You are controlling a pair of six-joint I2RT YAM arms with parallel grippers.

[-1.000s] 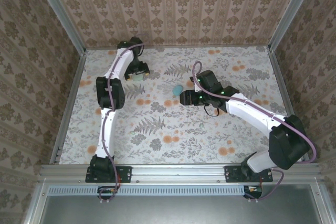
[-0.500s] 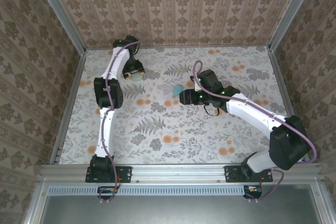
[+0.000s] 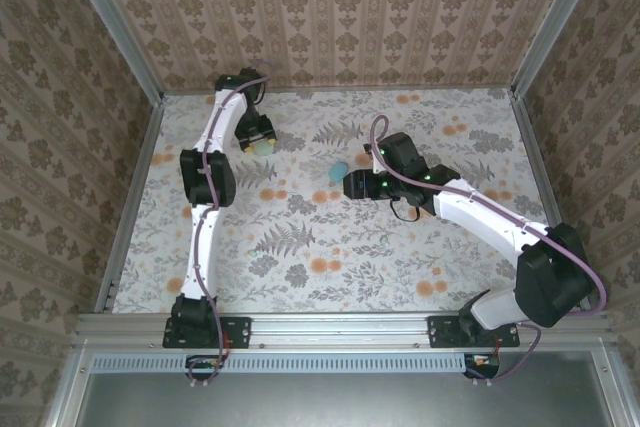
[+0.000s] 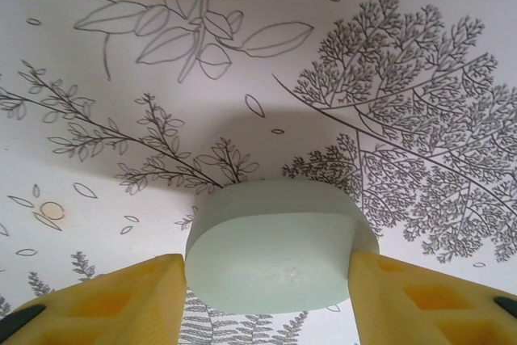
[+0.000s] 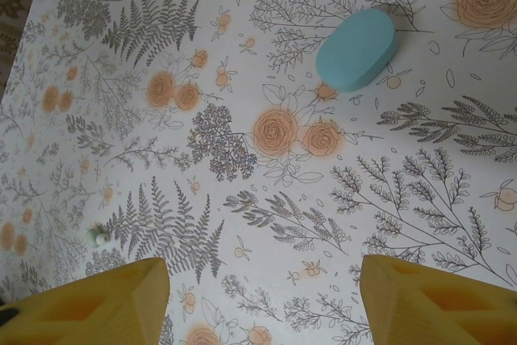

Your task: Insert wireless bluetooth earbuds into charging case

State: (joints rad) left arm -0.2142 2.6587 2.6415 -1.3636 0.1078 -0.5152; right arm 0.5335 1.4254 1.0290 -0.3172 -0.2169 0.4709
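Mint-green oval case part [image 4: 279, 252]: long axis runs finger to finger; left tool [image 4: 266, 271] pinches its ends.
Right tool [image 5: 262, 271]: spread, empty; teal-blue oval case piece [image 5: 356, 48] well ahead.

Teal case part [image 5: 355, 48]: smooth oval, lying flat on the desk [image 5: 452, 224]. Mint-green case part [image 4: 279, 248]: paler oval, well apart, toward the desk's far-left corner.
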